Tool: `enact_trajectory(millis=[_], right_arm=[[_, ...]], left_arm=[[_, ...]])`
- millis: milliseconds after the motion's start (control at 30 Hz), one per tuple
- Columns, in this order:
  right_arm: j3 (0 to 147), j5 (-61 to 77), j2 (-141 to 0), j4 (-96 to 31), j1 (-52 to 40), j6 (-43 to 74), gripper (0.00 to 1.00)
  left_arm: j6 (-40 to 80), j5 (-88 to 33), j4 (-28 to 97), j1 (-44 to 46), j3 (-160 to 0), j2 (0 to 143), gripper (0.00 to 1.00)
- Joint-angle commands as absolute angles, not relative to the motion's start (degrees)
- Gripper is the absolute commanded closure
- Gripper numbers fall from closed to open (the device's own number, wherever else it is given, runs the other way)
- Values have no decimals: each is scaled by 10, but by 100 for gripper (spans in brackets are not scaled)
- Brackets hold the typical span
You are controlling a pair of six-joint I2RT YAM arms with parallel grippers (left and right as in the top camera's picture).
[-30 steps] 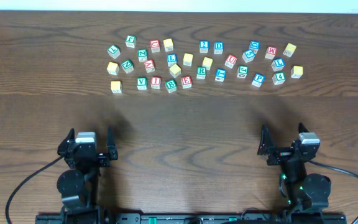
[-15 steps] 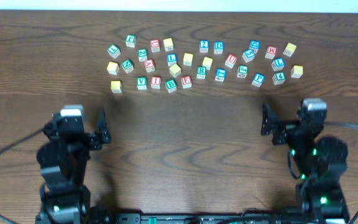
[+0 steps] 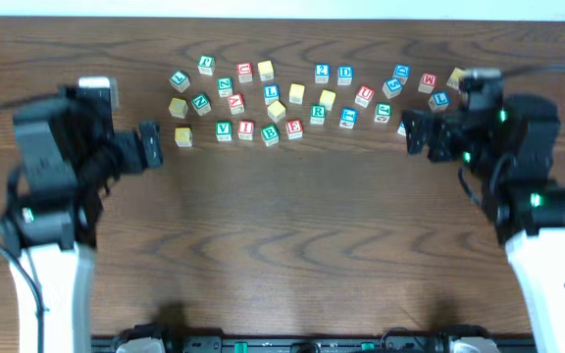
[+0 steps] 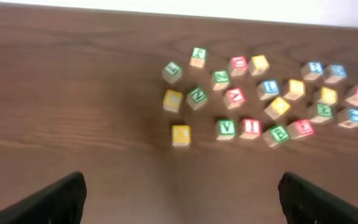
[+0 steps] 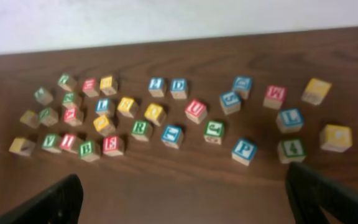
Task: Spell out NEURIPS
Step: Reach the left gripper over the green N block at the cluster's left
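Wooden letter cubes lie scattered across the far half of the table. Among them are a green N (image 4: 197, 95), a red I (image 4: 250, 126), a red E (image 5: 111, 144), a green R (image 5: 141, 129), a red U (image 5: 196, 109), a blue P (image 5: 244, 149) and a yellow-faced cube (image 4: 180, 134). My left gripper (image 3: 148, 147) hovers open just left of the cluster, nothing between its fingers (image 4: 64, 199). At the cluster's right end my right gripper (image 3: 415, 132) hangs open and empty, covering the P from overhead.
Other cubes with letters and numerals are mixed in, such as a green V (image 4: 226, 129), a green B (image 4: 279, 133), a blue L (image 5: 289, 118) and a green 4 (image 5: 291, 149). The table's far edge (image 5: 179, 37) meets a white wall.
Both arms have lifted from near the front edge and swung forward toward the cubes. Both grippers stayed open. No cube moved.
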State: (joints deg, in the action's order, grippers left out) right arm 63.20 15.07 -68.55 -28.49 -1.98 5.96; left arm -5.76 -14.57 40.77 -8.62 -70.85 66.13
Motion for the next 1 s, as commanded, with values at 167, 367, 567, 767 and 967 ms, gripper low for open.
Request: enact_trajectory(millis=[167,367,567,767,967], right_arm=[[773,192,-825,-379,-15,20,1],[811,216,-889,-403,-15,20,1],[810,191,-893,-399,-15,20,1],[810,192,-893,-401,-15,20,1],[809,192,-893,-413,-15,20,1]], left_arm=[[-51,-173,528,-45,-924,855,2],[-53,-173,568,-4,-997,974,2],[-53,-173,561,-1,-997,1028,2],[-122,-173,514,4,-994,1076,2],[-175,-72,445,30,-994,1130,1]])
